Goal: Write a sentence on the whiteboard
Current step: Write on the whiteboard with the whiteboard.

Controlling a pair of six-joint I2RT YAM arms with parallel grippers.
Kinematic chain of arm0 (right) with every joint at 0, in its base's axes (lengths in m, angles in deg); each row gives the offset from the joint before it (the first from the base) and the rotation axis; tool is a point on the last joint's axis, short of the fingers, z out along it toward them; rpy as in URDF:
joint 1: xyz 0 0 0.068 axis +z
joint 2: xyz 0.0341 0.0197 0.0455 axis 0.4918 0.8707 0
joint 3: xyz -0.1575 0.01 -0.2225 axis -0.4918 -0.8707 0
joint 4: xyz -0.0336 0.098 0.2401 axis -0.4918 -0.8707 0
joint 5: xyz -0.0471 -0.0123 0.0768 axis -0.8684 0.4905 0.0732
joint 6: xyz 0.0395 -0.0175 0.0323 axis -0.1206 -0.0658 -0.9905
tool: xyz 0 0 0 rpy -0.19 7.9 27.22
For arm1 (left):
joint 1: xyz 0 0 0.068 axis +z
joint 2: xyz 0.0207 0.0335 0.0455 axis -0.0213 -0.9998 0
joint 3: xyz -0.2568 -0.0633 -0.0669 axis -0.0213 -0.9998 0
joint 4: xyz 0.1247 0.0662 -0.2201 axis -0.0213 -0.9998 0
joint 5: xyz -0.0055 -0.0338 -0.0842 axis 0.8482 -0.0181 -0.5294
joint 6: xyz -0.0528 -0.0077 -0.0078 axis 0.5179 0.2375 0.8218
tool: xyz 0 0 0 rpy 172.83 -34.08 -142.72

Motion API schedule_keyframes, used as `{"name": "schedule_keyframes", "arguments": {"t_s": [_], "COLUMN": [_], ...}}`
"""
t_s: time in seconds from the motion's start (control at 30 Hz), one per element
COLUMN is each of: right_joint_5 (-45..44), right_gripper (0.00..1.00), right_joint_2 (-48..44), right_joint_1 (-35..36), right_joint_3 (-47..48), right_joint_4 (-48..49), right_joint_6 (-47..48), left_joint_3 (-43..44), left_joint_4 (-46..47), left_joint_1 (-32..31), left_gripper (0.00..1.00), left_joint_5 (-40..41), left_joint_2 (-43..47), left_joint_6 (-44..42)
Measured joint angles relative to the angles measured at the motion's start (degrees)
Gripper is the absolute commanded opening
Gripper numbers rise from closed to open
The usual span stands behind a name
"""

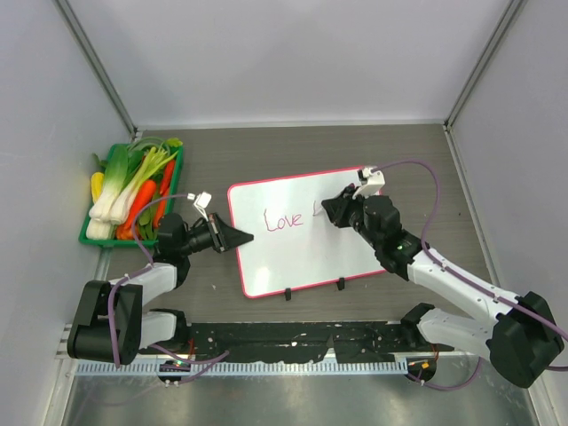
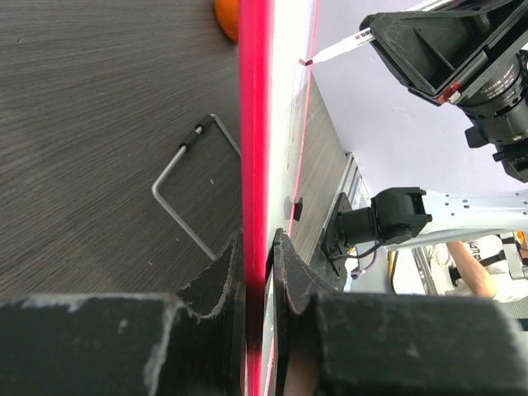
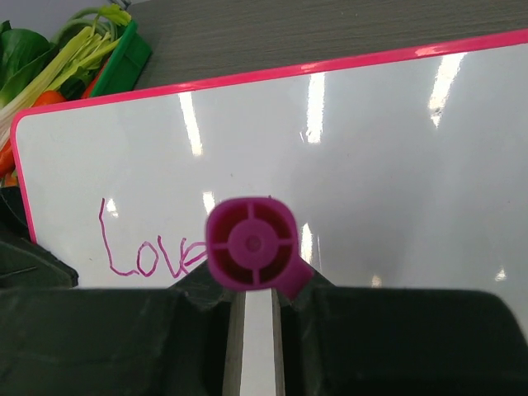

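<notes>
Left jaws are closed tight on the left short edge of the large glossy whiteboard (image 1: 302, 257) with its thin pink-red frame and rounded corners; the left wrist view shows both black fingers (image 2: 216, 285) squeezing the frame edge-on. Right jaws grip a pink plastic marker (image 3: 252, 243), clamped around its barrel with the round butt end facing the wrist camera. In the left wrist view its tip appears to meet the board's surface.

The board lies at the centre of the overhead frame on the dark wood-grain bench (image 1: 426, 169), turned slightly so its left corners sit lower in the picture than square. Pink handwriting reading "Love" (image 1: 284, 219) sits in its upper middle, with the right arm (image 1: 444, 280) reaching in across the lower right corner. Two small black feet (image 1: 287, 294) stick out from the lower long edge.

A green plastic tray (image 1: 84, 235) of toy vegetables sits at the upper left against the white wall, near the left arm (image 1: 151, 280). Bare bench shows between the board's upper edge and the back wall, and along its right edge.
</notes>
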Motion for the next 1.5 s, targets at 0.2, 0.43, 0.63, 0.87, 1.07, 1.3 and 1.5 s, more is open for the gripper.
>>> {"name": "schedule_keyframes", "arguments": {"t_s": [0.2, 0.43, 0.63, 0.87, 1.07, 1.3, 1.5], "right_joint_5": [0.9, 1.5, 2.6, 2.9, 2.5, 0.8, -1.2], "right_gripper": [0.01, 0.01, 0.01, 0.01, 0.01, 0.01, 0.01], "right_joint_2": [-0.6, -0.7, -0.7, -0.7, -0.7, -0.7, -0.4], "right_joint_1": [0.0, 0.0, 0.0, 0.0, 0.0, 0.1, 0.1], "right_joint_3": [-0.5, -0.5, -0.5, -0.5, -0.5, -0.1, 0.7], "right_joint_4": [-0.5, -0.9, -1.6, -1.8, -1.8, -1.9, -2.1], "right_joint_6": [-0.3, -0.3, -0.3, -0.2, -0.2, 0.0, 0.5], "left_joint_3": [0.0, 0.0, 0.0, 0.0, 0.0, 0.0, 0.0], "left_joint_4": [0.0, 0.0, 0.0, 0.0, 0.1, 0.1, 0.2], "left_joint_1": [0.0, 0.0, 0.0, 0.0, 0.0, -0.1, -0.1], "left_gripper": [0.00, 0.00, 0.00, 0.00, 0.00, 0.00, 0.00], "left_joint_5": [0.0, 0.0, 0.0, 0.0, 0.0, 0.0, 0.0], "left_joint_2": [0.0, 0.0, 0.0, -0.2, -0.2, -0.2, -0.2], "left_joint_6": [0.0, 0.0, 0.0, 0.0, 0.0, 0.0, 0.0]}}
